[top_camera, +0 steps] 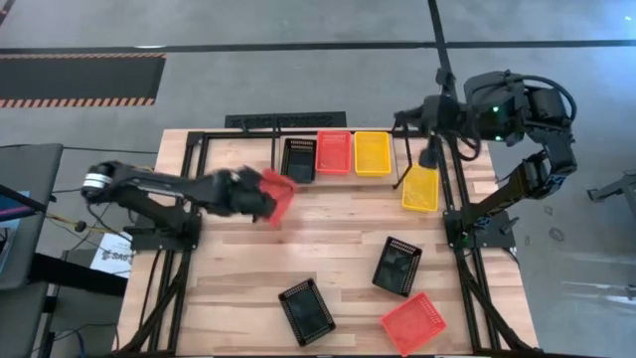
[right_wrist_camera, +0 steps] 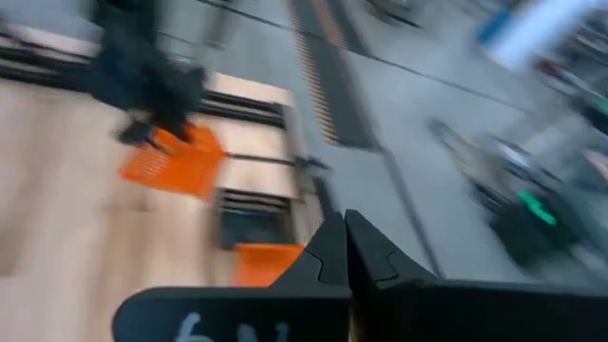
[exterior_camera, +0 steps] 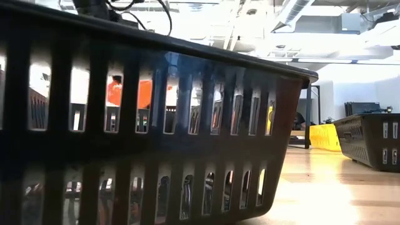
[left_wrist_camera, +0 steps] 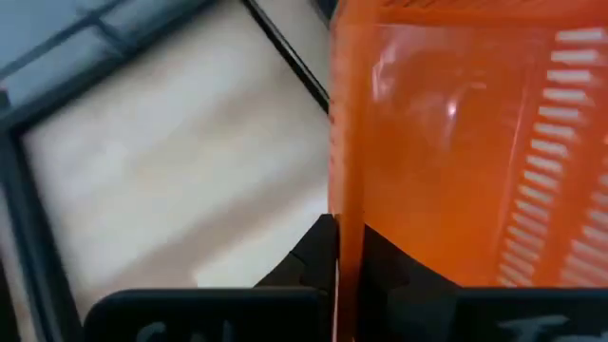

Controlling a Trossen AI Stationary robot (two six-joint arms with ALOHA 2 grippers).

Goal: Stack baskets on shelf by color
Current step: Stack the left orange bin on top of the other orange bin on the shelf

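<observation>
Three baskets sitting in a row on the shelf (top_camera: 298,127) at the far edge of the desk (top_camera: 328,249): a black basket (top_camera: 298,159), a red-orange basket (top_camera: 334,152) and a yellow basket (top_camera: 373,152), one of each colour as the start of three stacks. Plenty left to go. Two more black baskets loose on the near half of the desk, one toward the middle (top_camera: 306,310) and one farther right (top_camera: 397,266), plus a loose red-orange one (top_camera: 412,322) near the front right corner. Only eight baskets visible from above.

Left gripper (top_camera: 264,199) out over the desk, just short of the shelf's black end, clamped tight on the rim of a red-orange basket (top_camera: 277,195); the wrist view fills with the orange wall (left_wrist_camera: 456,142) pinched between closed fingers, basket tilted and off the surface. Looks like a carry toward the red-orange stack.

Right gripper (top_camera: 429,157) by the right end of the shelf, fingers pressed together in its own wrist view (right_wrist_camera: 347,249). A second yellow basket (top_camera: 420,189) directly beneath it in the high view, but no basket between those fingers, so seemingly resting on the desk rather than held. Likely next for the yellow stack.
</observation>
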